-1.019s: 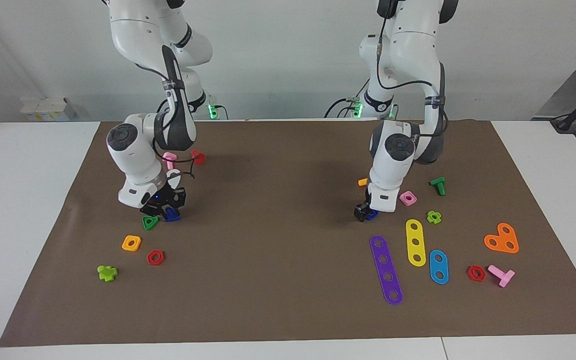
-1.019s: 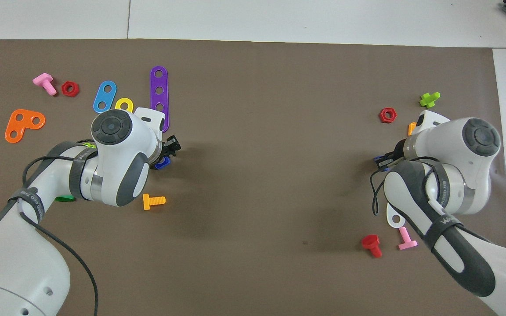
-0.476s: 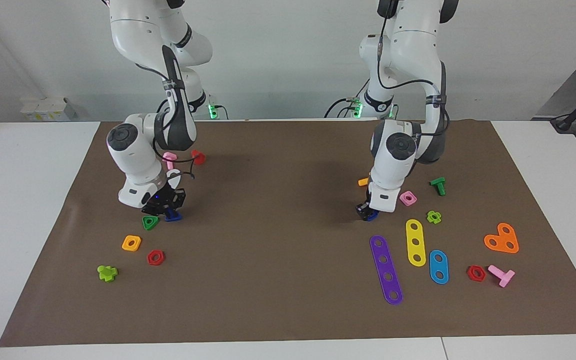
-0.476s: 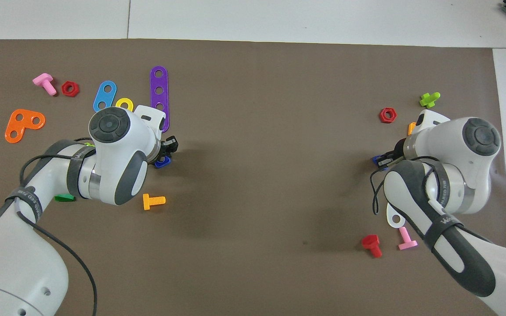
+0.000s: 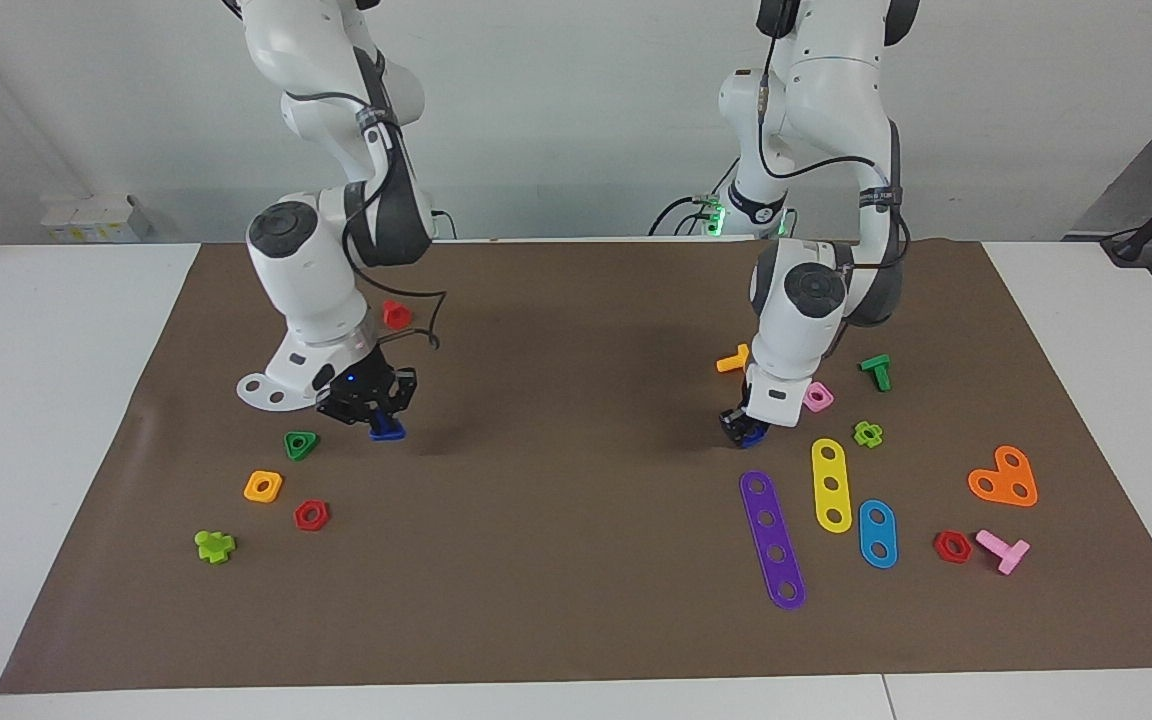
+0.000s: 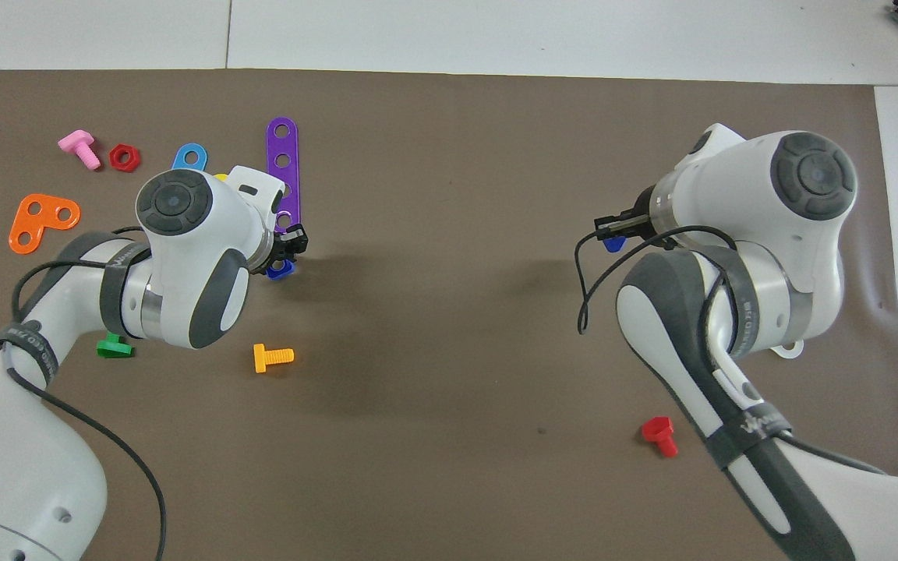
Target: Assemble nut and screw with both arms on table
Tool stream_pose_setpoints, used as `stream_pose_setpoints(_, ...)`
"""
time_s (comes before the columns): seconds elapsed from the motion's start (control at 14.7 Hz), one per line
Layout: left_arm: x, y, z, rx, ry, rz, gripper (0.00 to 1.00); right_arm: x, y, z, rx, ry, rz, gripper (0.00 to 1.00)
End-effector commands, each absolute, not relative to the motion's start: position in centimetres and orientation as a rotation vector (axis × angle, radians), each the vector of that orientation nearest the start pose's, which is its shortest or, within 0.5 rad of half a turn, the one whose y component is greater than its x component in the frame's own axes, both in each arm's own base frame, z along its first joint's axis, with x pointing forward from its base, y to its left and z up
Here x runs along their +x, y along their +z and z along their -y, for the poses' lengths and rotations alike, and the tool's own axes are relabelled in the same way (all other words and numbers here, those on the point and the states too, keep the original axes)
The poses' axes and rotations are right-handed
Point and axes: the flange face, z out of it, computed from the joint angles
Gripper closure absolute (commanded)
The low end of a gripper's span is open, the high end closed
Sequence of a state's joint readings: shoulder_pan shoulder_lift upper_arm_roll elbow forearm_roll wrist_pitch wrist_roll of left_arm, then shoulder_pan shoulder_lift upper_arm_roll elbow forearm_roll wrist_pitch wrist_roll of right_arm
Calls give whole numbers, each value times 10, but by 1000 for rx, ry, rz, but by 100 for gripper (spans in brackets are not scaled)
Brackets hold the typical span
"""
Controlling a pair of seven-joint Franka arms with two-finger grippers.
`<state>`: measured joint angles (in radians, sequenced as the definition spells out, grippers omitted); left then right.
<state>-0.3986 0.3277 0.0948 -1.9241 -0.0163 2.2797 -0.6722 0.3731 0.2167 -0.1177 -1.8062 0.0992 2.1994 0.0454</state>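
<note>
The screw (image 5: 387, 432) is clamped in the right tool (image 5: 376, 412), raised over the mat (image 5: 576, 560) beside the green triangular nut (image 5: 301, 444), toward the right arm's end of the surface (image 5: 56, 420). The nut (image 5: 754, 432) is gripped by the left tool (image 5: 742, 424), low at the mat, just beside the purple strip (image 5: 773, 540) and nearer to the robots than it.
</note>
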Motion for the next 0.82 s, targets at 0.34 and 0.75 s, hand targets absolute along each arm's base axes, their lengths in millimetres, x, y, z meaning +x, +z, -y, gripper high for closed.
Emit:
stream_pose_setpoints(0.34, 630, 386, 178, -3096, -49, 589, 100, 608, 430, -358, -2945, -333, -56, 100)
stream_pose_setpoints(0.75, 643, 406, 167, -3102, -17, 639, 100, 610, 360, -431, -2994, -397, -86, 100)
